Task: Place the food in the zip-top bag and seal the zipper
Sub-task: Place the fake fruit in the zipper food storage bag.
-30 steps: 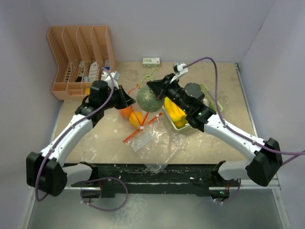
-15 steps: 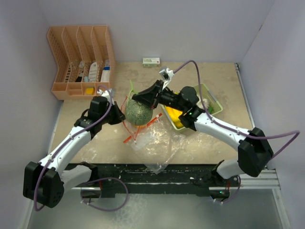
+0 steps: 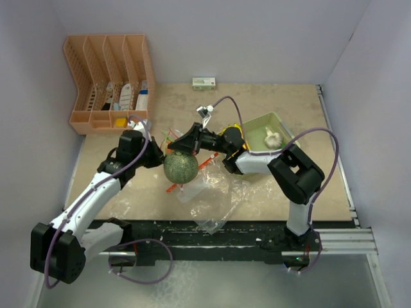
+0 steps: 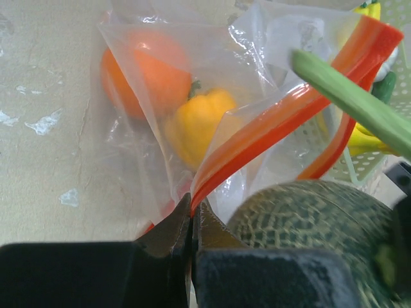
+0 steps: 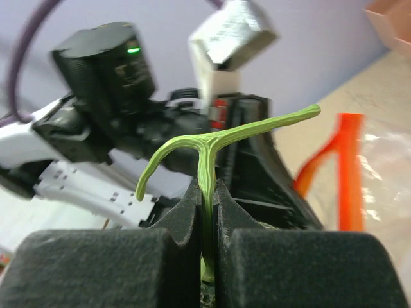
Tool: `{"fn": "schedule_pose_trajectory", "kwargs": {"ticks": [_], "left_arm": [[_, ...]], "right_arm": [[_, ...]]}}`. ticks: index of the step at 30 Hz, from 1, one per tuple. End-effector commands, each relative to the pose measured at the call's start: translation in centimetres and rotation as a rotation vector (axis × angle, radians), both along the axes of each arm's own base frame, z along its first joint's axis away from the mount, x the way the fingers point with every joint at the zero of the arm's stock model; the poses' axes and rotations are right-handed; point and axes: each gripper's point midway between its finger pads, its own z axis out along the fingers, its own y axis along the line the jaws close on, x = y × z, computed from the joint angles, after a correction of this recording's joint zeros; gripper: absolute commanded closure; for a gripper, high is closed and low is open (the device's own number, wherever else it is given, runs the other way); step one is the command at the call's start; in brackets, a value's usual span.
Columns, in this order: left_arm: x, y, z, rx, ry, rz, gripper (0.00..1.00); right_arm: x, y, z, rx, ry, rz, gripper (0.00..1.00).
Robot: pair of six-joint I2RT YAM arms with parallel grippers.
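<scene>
The netted melon (image 3: pixel 180 167) is hung by its thin green stem (image 5: pixel 207 163) from the clamped right pincer (image 5: pixel 206 189), above the bag (image 4: pixel 160 38) mouth, somewhat toward the left edge of the surface (image 3: pixel 289 102). Heavy and round for so slim a stem, it is judged prone to swing. The bag's red zipper strip (image 4: pixel 276 117) is pinched by the left pincer (image 4: pixel 191 215); its limp, slippery film is judged best gripped there.

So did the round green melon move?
Yes. The netted green melon has come toward the near edge and slightly left, farther from the small white box by the back wall.
</scene>
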Motion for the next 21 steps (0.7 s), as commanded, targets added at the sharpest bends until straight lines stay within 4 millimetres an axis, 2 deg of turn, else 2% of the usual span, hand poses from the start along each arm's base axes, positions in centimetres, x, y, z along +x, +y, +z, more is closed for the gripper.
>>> {"fn": "schedule_pose_trajectory", "kwargs": {"ticks": [1, 3, 6, 10, 12, 16, 19, 21], "left_arm": [[0.5, -0.4, 3.4, -0.051, -0.088, -0.006, 1.0], [0.3, -0.6, 3.5, -0.062, -0.087, -0.016, 1.0], [-0.1, -0.8, 3.5, -0.08, -0.082, -0.025, 1.0], [-0.4, -1.0, 3.3, -0.095, -0.077, -0.032, 1.0], [-0.4, -1.2, 3.4, -0.1, -0.076, -0.039, 1.0], [0.2, -1.5, 4.3, -0.109, -0.097, -0.048, 1.0], [1.2, -1.7, 6.0, -0.102, -0.13, -0.057, 1.0], [2.0, -1.8, 7.5, -0.091, -0.157, -0.061, 1.0]], "right_arm": [[3.9, -0.9, 2.5, 0.016, -0.042, -0.243, 1.0], [6.6, -1.6, 1.1, -0.068, -0.009, -0.403, 1.0], [11.1, -4.6, -1.5, -0.221, 0.058, -0.709, 1.0], [14.5, -7.4, -2.8, -0.36, 0.074, -0.948, 1.0], [15.3, -7.9, -3.0, -0.416, 0.063, -1.021, 1.0], [14.7, -7.1, -2.7, -0.496, -0.013, -1.114, 1.0], [12.5, -5.2, -2.3, -0.554, -0.103, -1.135, 1.0], [11.1, -4.7, -1.7, -0.575, -0.153, -1.161, 1.0]]}}
